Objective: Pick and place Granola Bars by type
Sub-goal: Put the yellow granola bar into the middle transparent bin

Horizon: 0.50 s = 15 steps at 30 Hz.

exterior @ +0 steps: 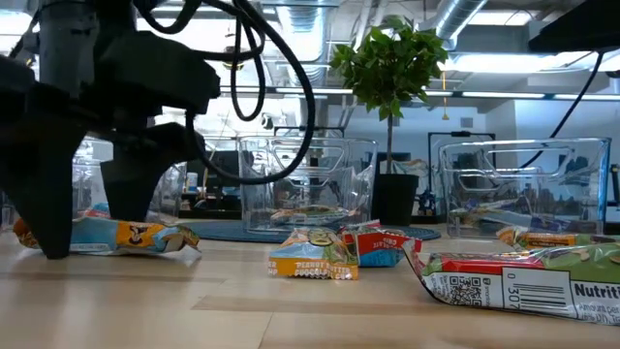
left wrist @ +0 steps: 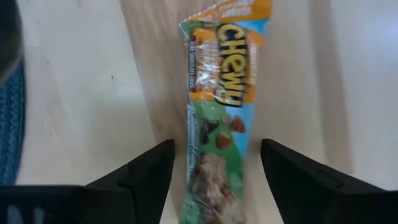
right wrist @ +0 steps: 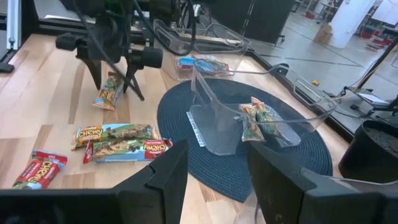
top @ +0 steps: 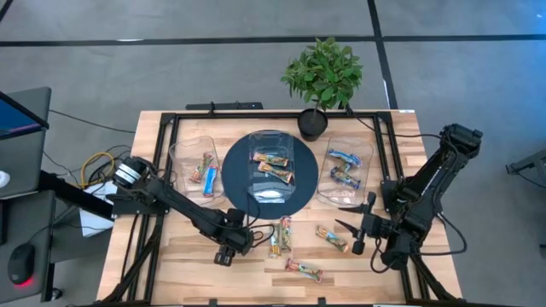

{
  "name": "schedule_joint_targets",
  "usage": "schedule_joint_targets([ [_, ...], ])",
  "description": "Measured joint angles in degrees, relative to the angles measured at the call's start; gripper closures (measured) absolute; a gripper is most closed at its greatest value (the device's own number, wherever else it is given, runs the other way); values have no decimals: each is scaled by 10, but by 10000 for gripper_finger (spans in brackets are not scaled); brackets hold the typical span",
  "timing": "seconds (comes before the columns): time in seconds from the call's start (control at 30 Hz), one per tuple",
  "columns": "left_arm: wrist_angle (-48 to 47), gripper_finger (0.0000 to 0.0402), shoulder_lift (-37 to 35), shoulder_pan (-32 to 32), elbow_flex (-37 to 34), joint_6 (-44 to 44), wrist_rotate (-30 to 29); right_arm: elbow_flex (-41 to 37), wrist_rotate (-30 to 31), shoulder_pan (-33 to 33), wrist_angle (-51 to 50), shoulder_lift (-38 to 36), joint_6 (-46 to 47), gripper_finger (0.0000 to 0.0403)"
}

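pale wooden table (top: 179, 256) under a dark frame, with a round blue mat (top: 235, 183) in the middle and three clear tubs across it: left tub (top: 181, 158), middle tub (top: 271, 141) on the mat, right tub (top: 368, 162), each already holding bars. potted plant (top: 322, 77) at the back edge. beyond the table, an open office floor with ceiling ducts and glass partitions; no person visible.

down at the near left of the mat: left gripper (top: 230, 246), fingers spread wide and nothing held, straddling a green-and-orange chewy bar (left wrist: 217, 118) flat on the wood. lengthwise between the fingers, apart from both.

probably the pick step. for a clean grab: lower until the fingertips nearly meet the wood, keep the bar centred, close across its narrow width near the middle. go gently, since a slick wrapper likely slides or crumples under a hard pinch. lift straight up, clear of the tub walls, then match the wrapper to the tub with the same kind.

loose and unsorted near the front: paired bars (top: 281, 237), a red-ended bar (top: 304, 270), another bar (top: 331, 239). close beside that last one, right gripper (top: 351, 223), open, empty, waiting above the table.
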Motion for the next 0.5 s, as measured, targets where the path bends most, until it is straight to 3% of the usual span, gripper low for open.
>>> schedule_joint_targets([
  [0.5,-7,256,3,-1,1,1,-27,0,-15,-12,1,0,0,244],
])
